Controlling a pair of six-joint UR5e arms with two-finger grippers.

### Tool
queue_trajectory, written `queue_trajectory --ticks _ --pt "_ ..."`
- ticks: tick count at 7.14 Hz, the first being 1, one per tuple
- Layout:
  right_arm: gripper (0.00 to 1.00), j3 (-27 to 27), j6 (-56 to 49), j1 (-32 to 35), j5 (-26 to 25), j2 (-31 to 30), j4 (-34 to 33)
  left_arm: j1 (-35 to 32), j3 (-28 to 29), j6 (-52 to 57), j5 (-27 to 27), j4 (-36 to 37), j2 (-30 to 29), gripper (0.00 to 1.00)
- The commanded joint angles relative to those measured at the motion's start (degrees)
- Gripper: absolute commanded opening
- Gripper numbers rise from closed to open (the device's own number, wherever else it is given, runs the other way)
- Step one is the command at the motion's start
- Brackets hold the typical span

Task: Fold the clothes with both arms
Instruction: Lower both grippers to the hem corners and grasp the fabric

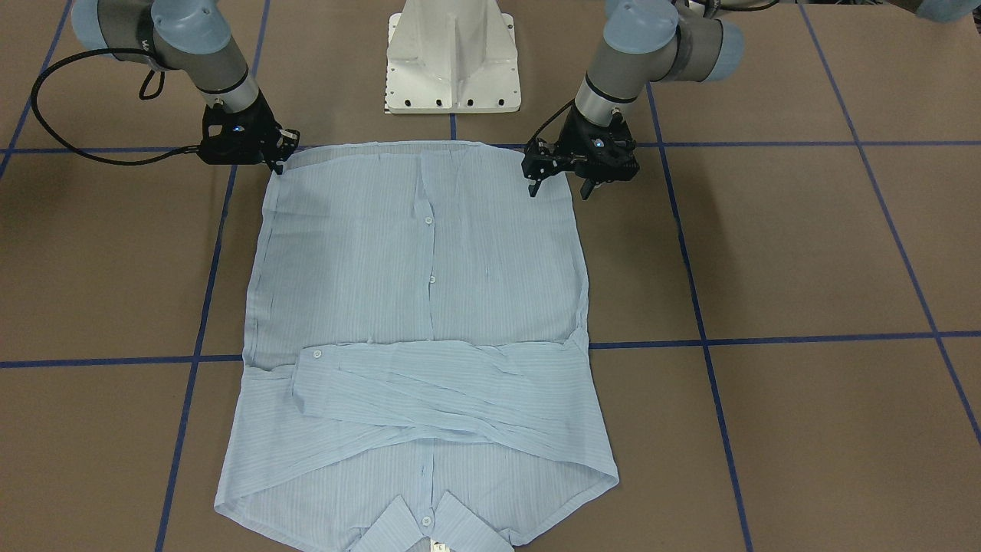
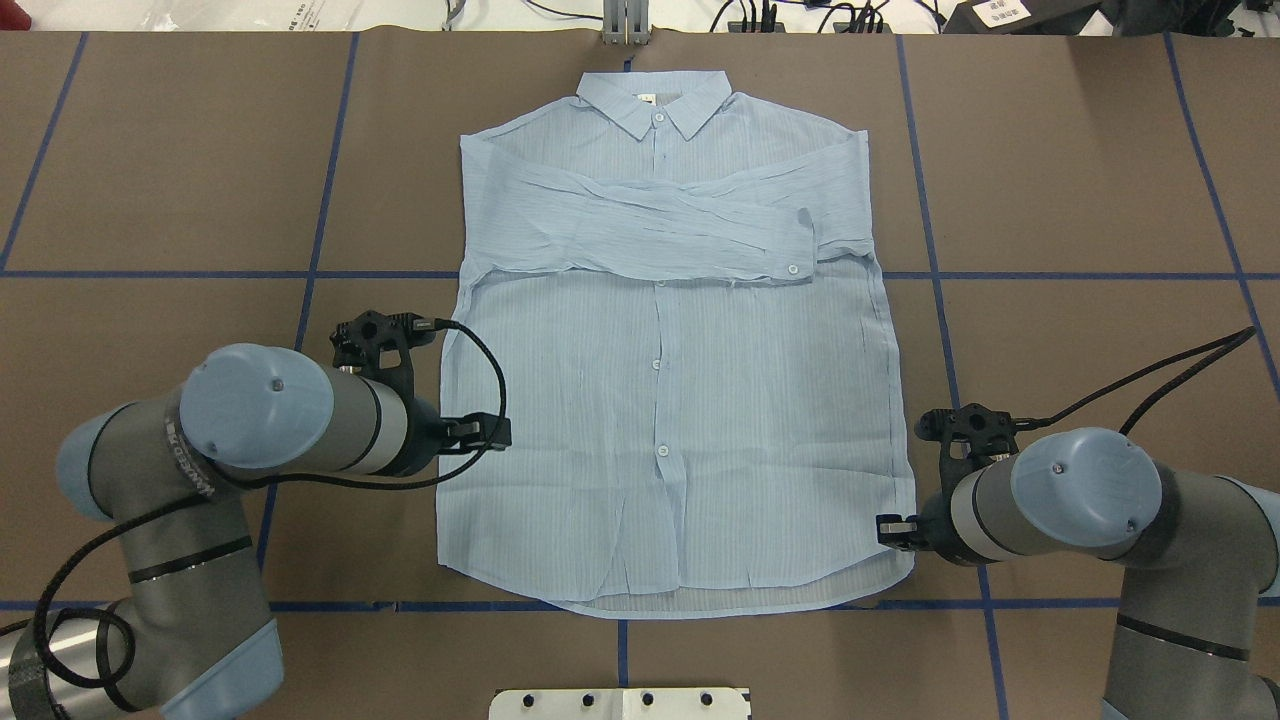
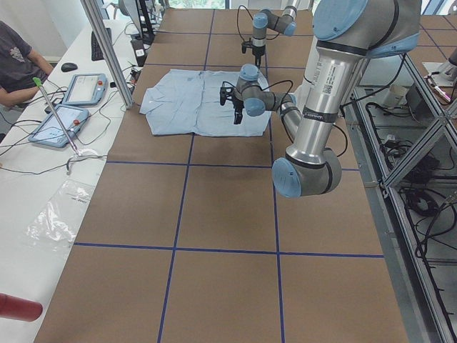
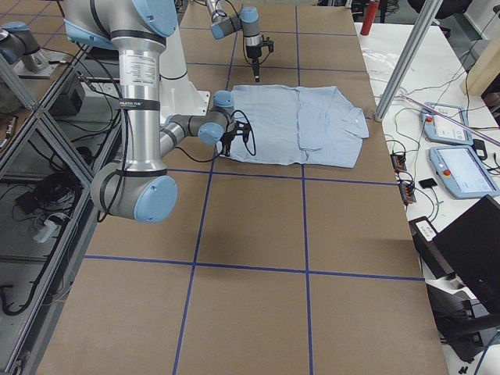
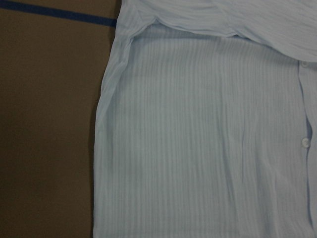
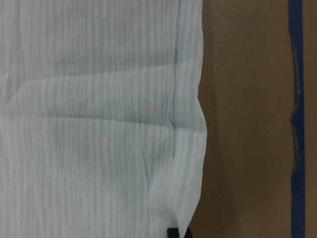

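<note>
Little writing shows and none of it reads. White lettering runs round the grey tube of the left arm (image 2: 195, 455), but only fragments face the camera. A white sticker (image 3: 327, 75) with dark code marks sits on that same arm in the left side view. The small white neck label (image 2: 645, 97) inside the collar (image 2: 655, 108) is too small to make out. The shirt (image 2: 660, 420) is pale blue, finely striped and slightly crinkled. It lies flat and front-up on the brown desk (image 2: 150, 150), which is crossed by blue tape lines (image 2: 200, 272). Small white buttons (image 2: 658, 365) run down its middle. Both sleeves (image 2: 640, 225) are folded across the chest, one over the other, with a buttoned cuff (image 2: 795, 255) on top. The hem is the end nearest both hands and the collar the end farthest from them. The left hand (image 1: 559, 188) hangs over its hem corner with fingers spread wide, gripping nothing. The right hand (image 1: 279, 162) sits low at the other hem corner. Its wrist view shows one dark fingertip (image 6: 176, 233) at the shirt's side edge, and its fingers are shut, most likely pinching fabric.
</note>
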Motion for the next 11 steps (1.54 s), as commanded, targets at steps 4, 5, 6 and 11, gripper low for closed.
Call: queue_trajectory --ticks 4,5,6,11 --pt "0.00 1.4 0.0 0.6 0.1 0.2 0.2 5.4 -1.1 -2.0 0.0 6.7 0.8 0.77" --pt "0.00 1.4 0.0 0.7 0.2 0.2 0.2 5.4 -0.7 -2.0 0.0 6.7 0.9 0.70" --pt "0.00 1.4 0.0 1.3 0.5 0.2 0.2 5.4 -0.3 -2.0 0.0 6.7 1.0 0.67" --pt "0.00 1.3 0.0 2.0 0.6 0.0 0.2 7.0 -0.2 -2.0 0.1 6.8 1.2 0.54"
